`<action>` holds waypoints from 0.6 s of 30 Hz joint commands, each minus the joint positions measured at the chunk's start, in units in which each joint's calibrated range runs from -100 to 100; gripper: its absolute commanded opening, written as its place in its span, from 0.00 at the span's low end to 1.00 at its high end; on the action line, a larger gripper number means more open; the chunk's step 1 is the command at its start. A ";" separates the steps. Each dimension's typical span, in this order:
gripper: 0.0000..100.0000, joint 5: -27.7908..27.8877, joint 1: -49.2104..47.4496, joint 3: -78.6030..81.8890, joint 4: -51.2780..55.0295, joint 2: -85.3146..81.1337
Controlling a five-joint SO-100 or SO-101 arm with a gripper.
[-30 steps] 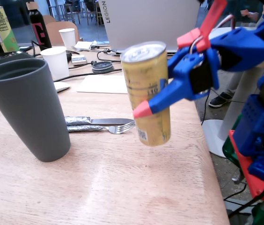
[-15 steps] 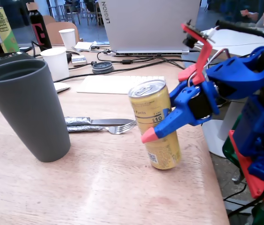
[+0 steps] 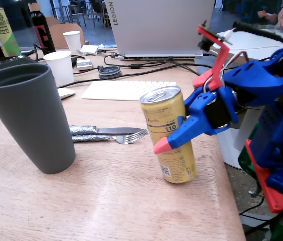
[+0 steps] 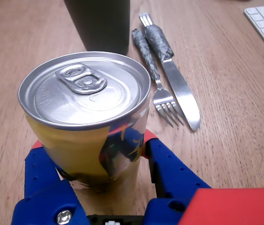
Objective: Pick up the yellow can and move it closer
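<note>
The yellow can (image 3: 170, 150) stands near the table's right edge in the fixed view, leaning slightly, its silver top and pull tab up. Its base is at the wood surface; whether it is touching I cannot tell. My blue gripper (image 3: 167, 140) comes in from the right and is shut on the can's middle, one pink-tipped finger (image 3: 161, 146) across its front. In the wrist view the can (image 4: 85, 93) fills the centre, and my gripper (image 4: 92, 140) clamps it with a blue finger (image 4: 169, 168) on either side.
A tall dark grey cup (image 3: 31, 115) stands to the left. A fork and knife (image 3: 109, 134) with foil-wrapped handles lie between the cup and the can. Behind are a white keyboard (image 3: 126, 90), a laptop (image 3: 159, 27), paper cups (image 3: 60, 68) and a printed carton (image 3: 2, 30).
</note>
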 commanded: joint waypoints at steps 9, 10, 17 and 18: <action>0.28 0.20 -0.05 0.61 0.20 -0.11; 0.28 0.20 -0.05 0.61 0.20 -0.11; 0.28 0.20 -0.05 0.61 0.20 -0.11; 0.28 0.20 -0.05 0.61 0.20 -0.11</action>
